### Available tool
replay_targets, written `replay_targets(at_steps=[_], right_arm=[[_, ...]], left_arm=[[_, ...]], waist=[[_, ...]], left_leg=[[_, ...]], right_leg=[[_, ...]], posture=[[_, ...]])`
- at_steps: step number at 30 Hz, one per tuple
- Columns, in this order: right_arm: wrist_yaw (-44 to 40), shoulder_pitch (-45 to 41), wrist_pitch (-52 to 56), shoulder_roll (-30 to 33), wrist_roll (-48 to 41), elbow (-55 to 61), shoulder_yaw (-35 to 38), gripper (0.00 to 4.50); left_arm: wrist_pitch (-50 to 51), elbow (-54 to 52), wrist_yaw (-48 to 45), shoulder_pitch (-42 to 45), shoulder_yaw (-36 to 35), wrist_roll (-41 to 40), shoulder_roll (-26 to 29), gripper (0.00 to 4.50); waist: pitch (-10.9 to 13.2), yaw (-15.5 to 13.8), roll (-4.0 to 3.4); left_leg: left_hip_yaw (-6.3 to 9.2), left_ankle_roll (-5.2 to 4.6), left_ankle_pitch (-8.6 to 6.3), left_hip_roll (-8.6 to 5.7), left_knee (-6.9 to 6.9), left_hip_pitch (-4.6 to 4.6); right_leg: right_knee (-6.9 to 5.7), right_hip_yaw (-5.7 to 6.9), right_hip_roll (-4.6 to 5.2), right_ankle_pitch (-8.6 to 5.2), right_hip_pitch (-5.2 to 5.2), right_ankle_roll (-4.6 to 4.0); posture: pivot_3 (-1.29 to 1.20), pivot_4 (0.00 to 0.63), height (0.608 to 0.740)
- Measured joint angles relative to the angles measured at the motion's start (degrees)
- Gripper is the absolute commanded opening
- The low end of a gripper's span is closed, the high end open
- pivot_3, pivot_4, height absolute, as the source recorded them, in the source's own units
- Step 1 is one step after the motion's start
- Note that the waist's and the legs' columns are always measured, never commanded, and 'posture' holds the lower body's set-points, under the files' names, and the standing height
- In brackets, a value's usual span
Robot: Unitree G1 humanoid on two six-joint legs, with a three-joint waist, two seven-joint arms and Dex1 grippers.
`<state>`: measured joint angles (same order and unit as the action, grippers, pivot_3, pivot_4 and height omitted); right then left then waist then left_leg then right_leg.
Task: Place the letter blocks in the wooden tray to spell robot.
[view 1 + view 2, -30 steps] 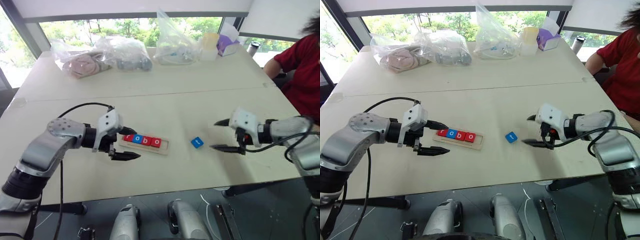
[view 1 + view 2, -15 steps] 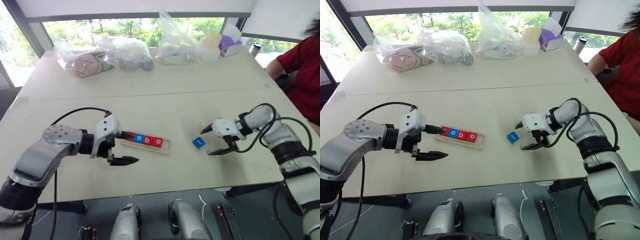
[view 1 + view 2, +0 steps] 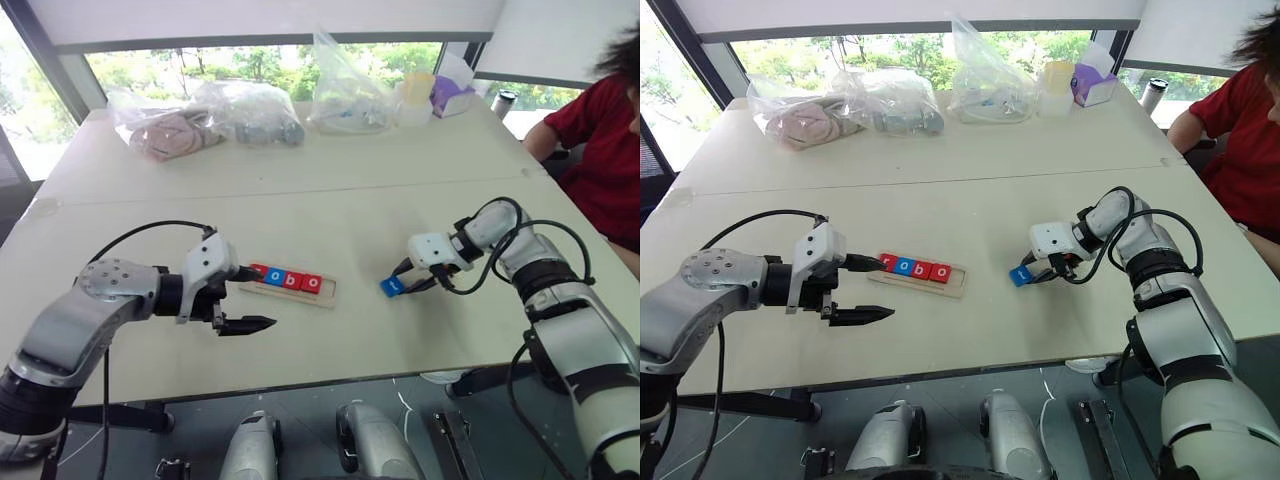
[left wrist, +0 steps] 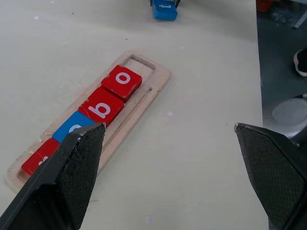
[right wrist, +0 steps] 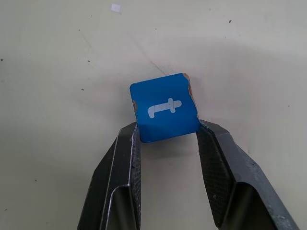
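A wooden tray [image 3: 329,291] lies on the table with four letter blocks in a row: red r [image 3: 259,271], blue o [image 3: 275,277], red b [image 4: 101,106] and red o [image 4: 122,82]. Its rightmost slot is bare. To its right lies the blue t block [image 5: 165,108] on the table, with my right gripper [image 3: 403,283] shut on it, one finger on each side. My left gripper [image 3: 262,297] stands open at the tray's left end, one finger over the r block and the other in front of the tray, holding nothing.
Several clear plastic bags [image 3: 250,105] with items, a cup [image 3: 418,92] and a purple box [image 3: 450,92] stand along the far edge. A person in a red top [image 3: 600,140] sits at the right. The table's front edge [image 3: 330,380] runs just below the arms.
My right gripper came left and down to the blue t block, turned, and shut on it. The left gripper has stayed open by the tray.
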<state>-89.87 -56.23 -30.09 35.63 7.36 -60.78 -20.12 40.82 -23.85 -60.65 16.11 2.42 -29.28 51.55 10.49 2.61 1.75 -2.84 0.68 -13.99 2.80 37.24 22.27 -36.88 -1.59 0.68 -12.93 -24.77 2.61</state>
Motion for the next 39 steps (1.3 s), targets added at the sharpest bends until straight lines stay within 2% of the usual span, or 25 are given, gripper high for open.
replay_targets(at_steps=[3,7,9,12,17,23,29,36,39], right_arm=[[-1.0,1.3,5.9,-0.8,-2.2,3.5,1.6,1.09],[-0.8,2.9,18.2,-0.8,-5.2,13.8,4.0,1.09],[1.4,6.5,27.8,-0.8,-6.8,24.8,5.3,1.09],[4.0,11.1,36.2,-0.9,-8.7,36.4,5.7,1.09],[8.8,15.2,46.3,-0.2,-10.6,48.2,6.8,1.09],[14.2,18.4,55.2,0.4,-13.3,53.5,9.0,1.09],[16.3,18.4,58.7,0.7,-15.2,55.9,9.5,1.09],[19.0,17.3,62.6,0.1,-13.8,57.1,4.3,1.09],[20.4,17.3,69.3,-1.2,-14.3,59.7,2.3,1.09]], left_arm=[[-0.1,0.3,-0.1,0.1,0.0,0.0,0.1,4.50],[-0.3,1.6,-0.2,0.5,-0.1,0.1,0.3,4.50],[0.2,2.4,-0.3,0.7,-1.2,-0.5,0.3,4.50],[1.8,2.4,-0.5,1.7,-2.5,-2.7,0.3,4.50],[4.0,0.9,-0.2,1.5,-3.6,-5.0,0.8,4.50],[5.0,-0.7,1.6,0.0,-4.1,-6.3,0.7,4.50],[4.9,-1.1,2.3,0.2,-4.0,-6.5,0.6,4.50],[3.7,0.4,2.0,2.3,-3.7,-6.1,0.2,4.50],[3.5,0.8,1.5,1.7,-3.7,-6.2,0.9,4.50]], waist=[[0.0,0.0,-0.02],[0.0,-0.2,-0.05],[0.0,-0.2,-0.05],[0.0,-0.3,-0.05],[0.0,-0.4,-0.05],[0.0,-0.3,-0.05],[0.0,-0.2,-0.05],[0.0,-0.2,-0.04],[0.0,-0.1,-0.04]], left_leg=[[-0.01,0.00,0.00,0.00,-0.02,0.01],[0.03,0.00,0.00,0.01,-0.06,0.08],[0.04,0.00,0.00,0.02,-0.10,0.12],[0.02,0.00,0.00,0.02,-0.10,0.18],[-0.03,0.01,0.00,-0.01,-0.07,0.19],[-0.05,0.01,0.00,-0.01,-0.08,0.20],[-0.04,0.01,0.00,-0.01,-0.09,0.20],[-0.05,0.01,0.00,-0.01,-0.10,0.23],[-0.06,0.01,0.00,0.00,-0.13,0.30]], right_leg=[[-0.13,-0.02,0.00,0.00,-0.07,-0.01],[-0.22,-0.01,-0.02,-0.01,-0.20,0.01],[-0.23,0.01,-0.02,-0.03,-0.24,0.02],[-0.23,0.02,0.00,-0.04,-0.31,0.03],[-0.21,0.00,0.04,-0.06,-0.32,0.00],[-0.20,-0.02,0.03,-0.07,-0.37,-0.01],[-0.20,-0.02,-0.01,-0.18,-0.39,0.15],[-0.20,-0.03,0.00,-0.19,-0.43,0.15],[-0.20,-0.03,0.00,-0.09,-0.51,-0.03]], posture=[[0.00,0.150,0.740],[0.00,0.150,0.740],[0.00,0.150,0.740],[0.00,0.150,0.740],[0.00,0.150,0.740],[0.00,0.150,0.740],[0.00,0.150,0.740],[0.00,0.150,0.740],[0.00,0.150,0.740]])
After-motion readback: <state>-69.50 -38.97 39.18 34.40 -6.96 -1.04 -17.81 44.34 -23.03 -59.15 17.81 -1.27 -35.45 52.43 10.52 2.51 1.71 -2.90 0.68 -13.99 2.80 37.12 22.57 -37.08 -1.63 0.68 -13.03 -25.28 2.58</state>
